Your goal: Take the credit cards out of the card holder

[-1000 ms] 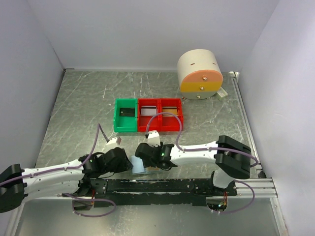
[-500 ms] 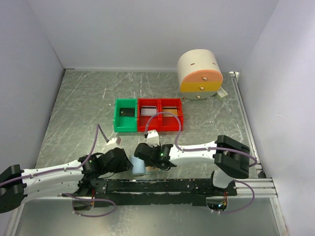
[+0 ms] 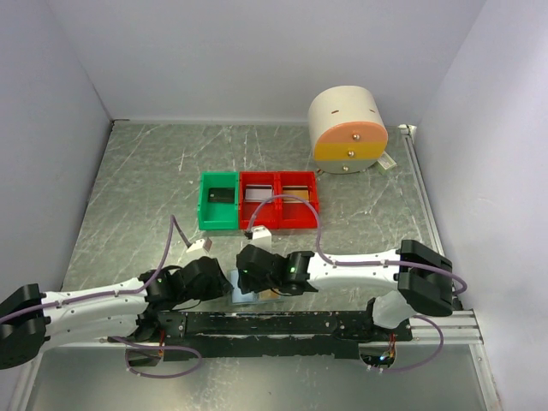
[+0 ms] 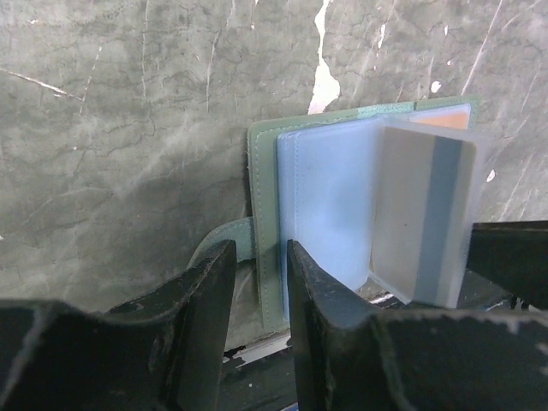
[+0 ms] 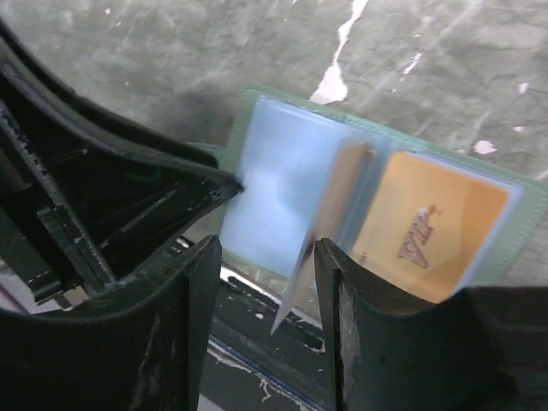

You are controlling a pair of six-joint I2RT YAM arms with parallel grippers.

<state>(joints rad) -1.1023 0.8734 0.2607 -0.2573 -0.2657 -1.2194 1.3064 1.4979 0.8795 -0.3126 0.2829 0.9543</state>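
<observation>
On orange card (image 5: 445, 205): logo (image 5: 417, 238), poss. VISA

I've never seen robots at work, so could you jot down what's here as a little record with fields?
holder: open flat on table, green rim, blue pockets
cards: orange card in a pocket; striped card inside the raised leaf
left gripper: part open, straddling holder's left edge
right gripper: open, leaf between its fingers
bins: one green, two red, farther back

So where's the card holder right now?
Seen from the top, the card holder lies open at the near edge of the table, between the left tool and right tool.
</observation>
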